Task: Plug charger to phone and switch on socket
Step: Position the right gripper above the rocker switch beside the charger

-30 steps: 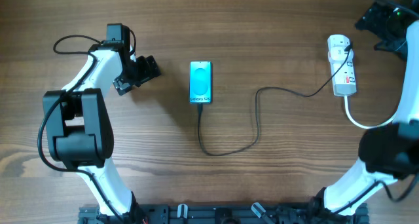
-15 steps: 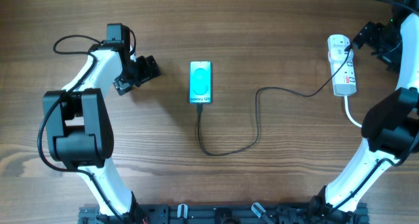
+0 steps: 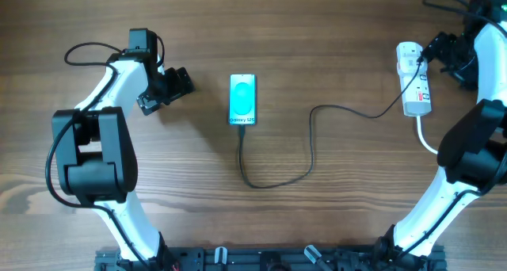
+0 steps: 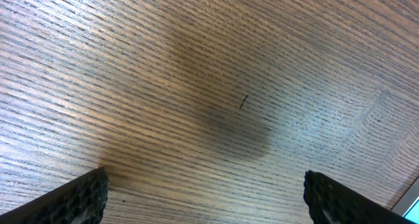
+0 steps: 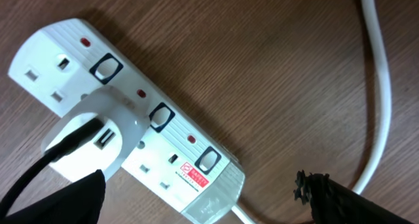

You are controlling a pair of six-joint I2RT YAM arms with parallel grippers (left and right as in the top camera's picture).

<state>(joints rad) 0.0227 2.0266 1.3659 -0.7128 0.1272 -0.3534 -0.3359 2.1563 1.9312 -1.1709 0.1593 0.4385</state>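
White socket (image 3: pixel 413 89) at the far right of the worktop (image 3: pixel 356 215): is anything changing near it?

Yes. The right claw (image 3: pixel 440 51) is closing in on it. A second ago it was hanging off by the far right corner, and now it is sitting just beside the strip's far end, fingers spread wide and pinching nothing.

And the rest of the scene?

Nothing else is moving. The phone (image 3: pixel 243 99) is lying flat in the middle with its cyan screen lit, exactly where it was. The charger (image 3: pixel 310 136) is looping from the phone's near edge round to the socket in the same curve. Its tip is appearing to sit in the phone's port, though the overhead view is too small to be sure.

So what is that meaning for the task?

The plugging is looking done, so the right arm is most likely going for the switch. The right wrist view is showing three rocker switches (image 5: pixel 160 116) in a row. The white adapter (image 5: pixel 98 135) carrying the black cable is sitting in the middle outlet, so the middle rocker is probably the one to press. Whether it is already on cannot be told.

And the left arm?

The left claw (image 3: pixel 165 93) is idling well to the left of the phone, spread open over bare wood, unchanged.
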